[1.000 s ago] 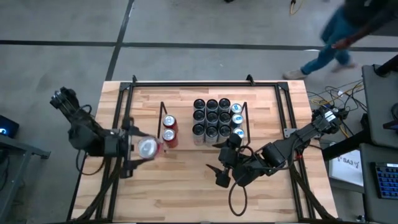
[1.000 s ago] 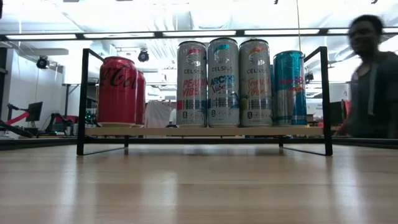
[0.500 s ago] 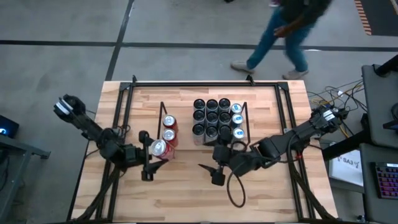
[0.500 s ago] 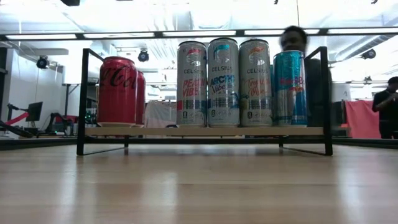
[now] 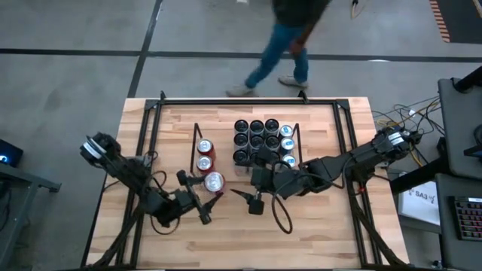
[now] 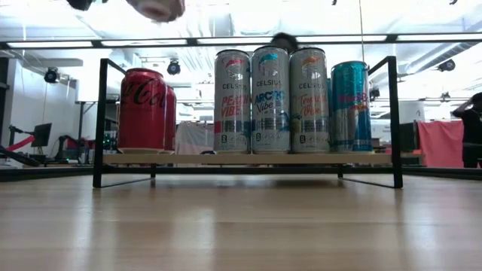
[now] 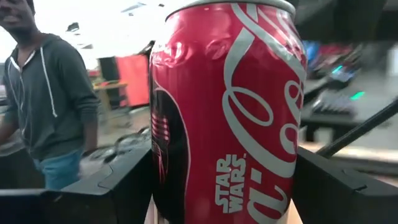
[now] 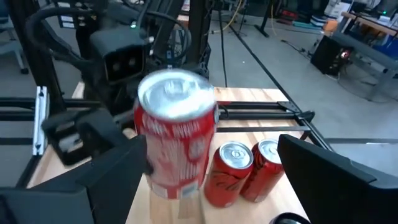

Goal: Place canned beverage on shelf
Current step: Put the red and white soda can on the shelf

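Left gripper (image 5: 202, 197): I see it clenched on a red Coca-Cola can (image 5: 214, 181).
Right gripper (image 5: 248, 199): jaws spread, nothing between.
Table (image 5: 316, 233): light wood planks below both.
Room: person (image 5: 290, 38) walking beyond.

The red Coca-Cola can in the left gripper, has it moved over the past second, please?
Yes. In the high view the red Coca-Cola can, held by the left gripper, has shifted rightward, from left of the shelf's two red cans to just in front of them.

"STAR WARS" on held red can (image 7: 230, 118), "CELSIUS" on three tall silver cans (image 6: 270, 99), Coca-Cola script on shelved red can (image 6: 141, 110)
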Robot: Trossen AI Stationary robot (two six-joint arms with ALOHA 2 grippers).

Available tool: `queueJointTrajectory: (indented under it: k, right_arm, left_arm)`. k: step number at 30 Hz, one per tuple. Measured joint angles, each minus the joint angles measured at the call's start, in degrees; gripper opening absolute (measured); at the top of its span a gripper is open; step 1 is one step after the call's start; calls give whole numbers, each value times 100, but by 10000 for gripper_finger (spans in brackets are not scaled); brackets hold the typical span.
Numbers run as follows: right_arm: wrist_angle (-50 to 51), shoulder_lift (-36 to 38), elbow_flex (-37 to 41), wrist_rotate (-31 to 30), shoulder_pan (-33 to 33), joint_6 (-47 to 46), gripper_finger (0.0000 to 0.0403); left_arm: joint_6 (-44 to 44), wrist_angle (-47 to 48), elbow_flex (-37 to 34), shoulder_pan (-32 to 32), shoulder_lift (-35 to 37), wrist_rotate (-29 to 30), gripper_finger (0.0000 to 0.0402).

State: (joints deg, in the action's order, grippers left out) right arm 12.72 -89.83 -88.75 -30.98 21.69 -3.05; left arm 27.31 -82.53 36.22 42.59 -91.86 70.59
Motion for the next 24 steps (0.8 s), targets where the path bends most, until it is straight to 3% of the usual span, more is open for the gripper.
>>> queueJointTrajectory:
  k: [5,19,24]
  right_arm:
    - [43,-41,2,-6,0,88,354]
    - [76,-29,2,-9,17,147,353]
    - [79,-29,2,-11,17,166,353]
  left_arm:
    - [-40,23,221,-7,-538,827,287]
    - [-1805,36,273,-91,-2045,1217,287]
    - [-1999,31,483,-236,-2540,1592,287]
